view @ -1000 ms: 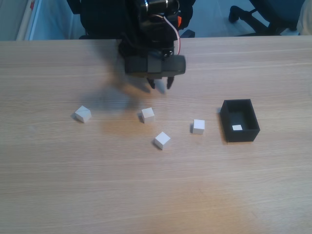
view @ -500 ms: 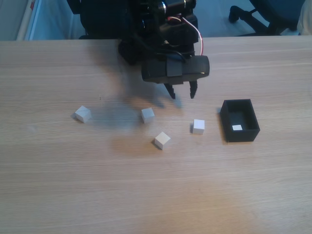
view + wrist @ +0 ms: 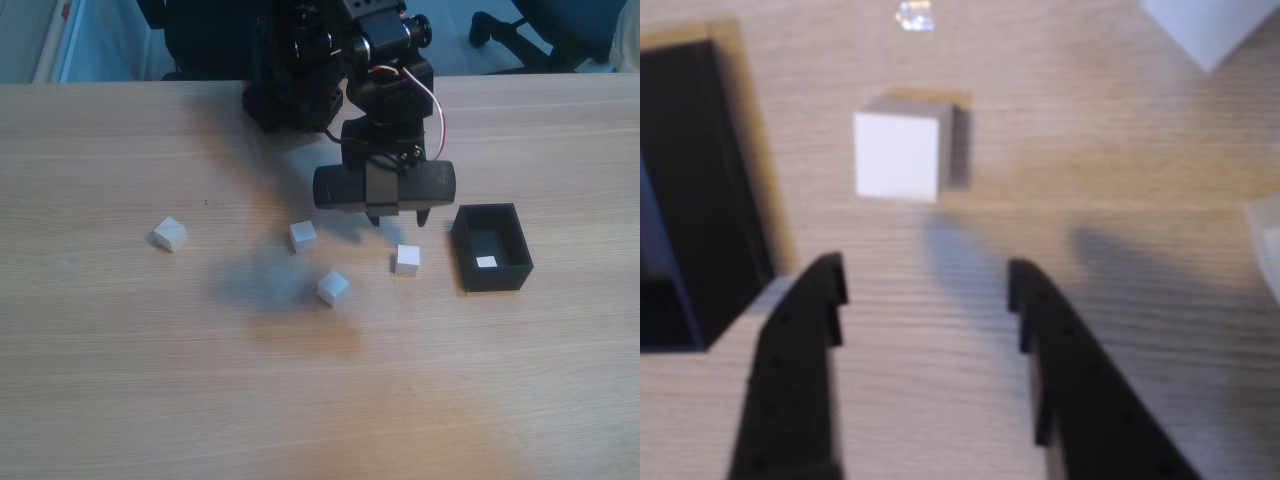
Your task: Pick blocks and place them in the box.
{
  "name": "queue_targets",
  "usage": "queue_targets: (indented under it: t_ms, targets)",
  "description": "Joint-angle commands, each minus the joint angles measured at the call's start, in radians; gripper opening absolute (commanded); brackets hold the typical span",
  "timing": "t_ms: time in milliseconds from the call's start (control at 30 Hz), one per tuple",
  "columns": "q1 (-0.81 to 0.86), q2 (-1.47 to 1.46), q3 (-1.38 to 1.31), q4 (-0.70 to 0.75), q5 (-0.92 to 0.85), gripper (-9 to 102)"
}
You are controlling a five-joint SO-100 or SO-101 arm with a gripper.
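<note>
hovering over the table, the gripper is seen with fingers spread and nothing between them. in the wrist view, from left to right, the box fills the left edge, and the nearest block lies just ahead of the fingertips, slightly left of the gap's centre, upper middle of frame. in the fixed view the block sits right of centre, just below the gripper, with the box beside it.

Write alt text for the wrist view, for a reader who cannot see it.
The open black pincer hangs empty over a pale wooden table, its two fingers pointing up the picture toward a white block just ahead. The black box sits at the left edge, and parts of two more blocks show at the right edge.
</note>
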Motion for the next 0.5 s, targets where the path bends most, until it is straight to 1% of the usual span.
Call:
queue_targets:
  t_ms: [0, 167, 467]
  targets:
    - [-0.009, -0.046, -0.101, -0.012, 0.015, 18]
    - [-0.017, -0.118, -0.155, -0.015, 0.018, 20]
    - [-0.021, -0.199, -0.167, -0.041, 0.040, 21]
